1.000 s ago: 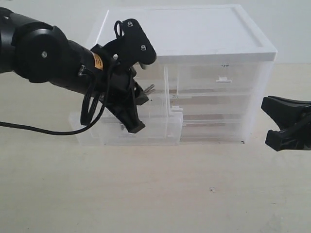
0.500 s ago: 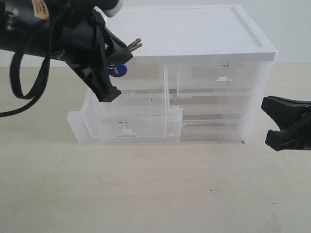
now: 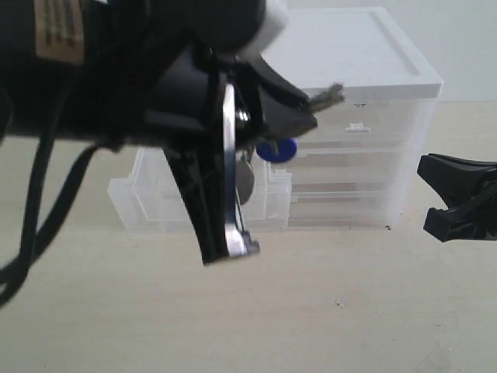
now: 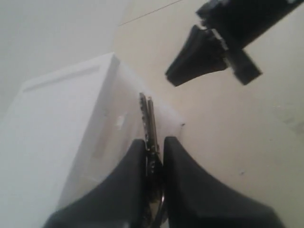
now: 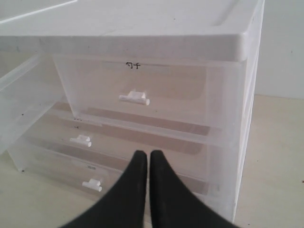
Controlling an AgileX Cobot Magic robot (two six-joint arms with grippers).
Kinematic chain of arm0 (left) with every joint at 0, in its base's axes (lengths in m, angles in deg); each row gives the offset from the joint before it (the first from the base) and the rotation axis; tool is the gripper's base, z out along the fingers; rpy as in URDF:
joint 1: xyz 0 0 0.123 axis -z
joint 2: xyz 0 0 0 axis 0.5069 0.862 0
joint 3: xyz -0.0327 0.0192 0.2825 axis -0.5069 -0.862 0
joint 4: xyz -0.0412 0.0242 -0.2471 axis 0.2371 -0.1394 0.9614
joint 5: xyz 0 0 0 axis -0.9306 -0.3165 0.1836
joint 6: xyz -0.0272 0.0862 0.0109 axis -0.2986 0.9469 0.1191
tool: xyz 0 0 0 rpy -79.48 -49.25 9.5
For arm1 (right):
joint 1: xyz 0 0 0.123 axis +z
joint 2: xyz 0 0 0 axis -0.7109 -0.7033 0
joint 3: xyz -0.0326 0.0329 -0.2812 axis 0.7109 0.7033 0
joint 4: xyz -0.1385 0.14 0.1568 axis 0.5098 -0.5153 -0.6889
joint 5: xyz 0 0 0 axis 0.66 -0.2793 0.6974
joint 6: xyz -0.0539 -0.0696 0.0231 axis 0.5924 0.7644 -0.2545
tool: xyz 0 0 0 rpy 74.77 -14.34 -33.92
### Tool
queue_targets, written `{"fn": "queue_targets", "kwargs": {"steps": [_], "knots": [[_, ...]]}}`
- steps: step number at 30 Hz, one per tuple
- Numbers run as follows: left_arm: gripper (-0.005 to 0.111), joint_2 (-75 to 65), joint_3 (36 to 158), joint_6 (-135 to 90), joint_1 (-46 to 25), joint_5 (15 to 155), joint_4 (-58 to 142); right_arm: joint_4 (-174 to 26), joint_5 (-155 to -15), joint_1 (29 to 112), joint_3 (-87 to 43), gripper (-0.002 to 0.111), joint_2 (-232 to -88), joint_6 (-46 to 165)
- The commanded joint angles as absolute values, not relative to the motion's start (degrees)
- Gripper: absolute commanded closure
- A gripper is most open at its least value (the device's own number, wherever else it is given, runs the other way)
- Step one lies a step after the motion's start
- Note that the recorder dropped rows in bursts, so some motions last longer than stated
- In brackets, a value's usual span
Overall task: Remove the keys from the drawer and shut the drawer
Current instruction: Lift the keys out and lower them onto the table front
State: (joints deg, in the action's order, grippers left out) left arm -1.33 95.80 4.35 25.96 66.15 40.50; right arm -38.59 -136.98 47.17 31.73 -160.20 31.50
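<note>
My left gripper (image 3: 225, 252) hangs in the air in front of the cabinet, very near the exterior camera, shut on the keys (image 3: 330, 95). Their round blue tag (image 3: 277, 150) dangles beside the fingers. In the left wrist view the silver keys (image 4: 148, 118) stick out between the black pads of my left gripper (image 4: 154, 142). The drawer (image 3: 128, 202) stands pulled out at the cabinet's upper left, partly hidden by the arm; its wall (image 5: 19, 95) shows in the right wrist view. My right gripper (image 3: 454, 198) (image 5: 145, 154) waits shut and empty to the right of the cabinet.
The white-topped translucent cabinet (image 3: 349, 54) (image 5: 142, 28) sits on a pale wooden table (image 3: 349, 311). Its other drawers (image 5: 135, 97) are pushed in. The right gripper (image 4: 209, 42) also shows in the left wrist view, beyond the cabinet.
My left gripper has lifted out of the drawer with the keys and swung up and to the right, toward the exterior camera. The right gripper has not moved.
</note>
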Motion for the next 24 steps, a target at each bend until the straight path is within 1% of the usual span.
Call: {"fn": "queue_targets", "kwargs": {"steps": [1, 5, 8, 10, 15, 17, 21, 24], "knots": [[0.102, -0.9, 90.9, 4.4, 31.6, 70.0, 43.4, -38.3, -137.2, 47.2, 31.5, 0.108, -160.4, 31.6], [0.102, -0.5, 85.5, 4.4, 35.2, 76.5, 44.2, -38.3, -137.2, 47.2, 31.5, 0.108, -160.4, 31.6], [0.102, 0.9, 82.6, 3.4, 35.4, 81.4, 44.4, -38.3, -137.2, 47.2, 31.5, 0.108, -160.4, 31.6], [0.102, 2.3, 81.0, 3.0, 35.4, 81.9, 44.4, -38.3, -137.2, 47.2, 31.5, 0.108, -160.4, 31.6], [0.102, 9.3, 76.1, 1.2, 35.2, 87.2, 44.4, -38.3, -137.3, 47.2, 31.5, 0.108, -160.4, 31.2], [0.102, 13.0, 74.9, 1.2, 33.6, 91.0, 44.4, -38.3, -137.1, 47.2, 31.5, 0.108, -160.4, 31.0], [0.102, 16.9, 74.7, 0.6, 26.6, 94.6, 44.6, -38.3, -136.4, 47.2, 31.5, 0.108, -160.4, 31.0], [0.102, 17.0, 74.7, 0.4, 24.9, 94.9, 44.6, -38.3, -136.4, 47.2, 31.5, 0.108, -160.4, 31.0]]}}
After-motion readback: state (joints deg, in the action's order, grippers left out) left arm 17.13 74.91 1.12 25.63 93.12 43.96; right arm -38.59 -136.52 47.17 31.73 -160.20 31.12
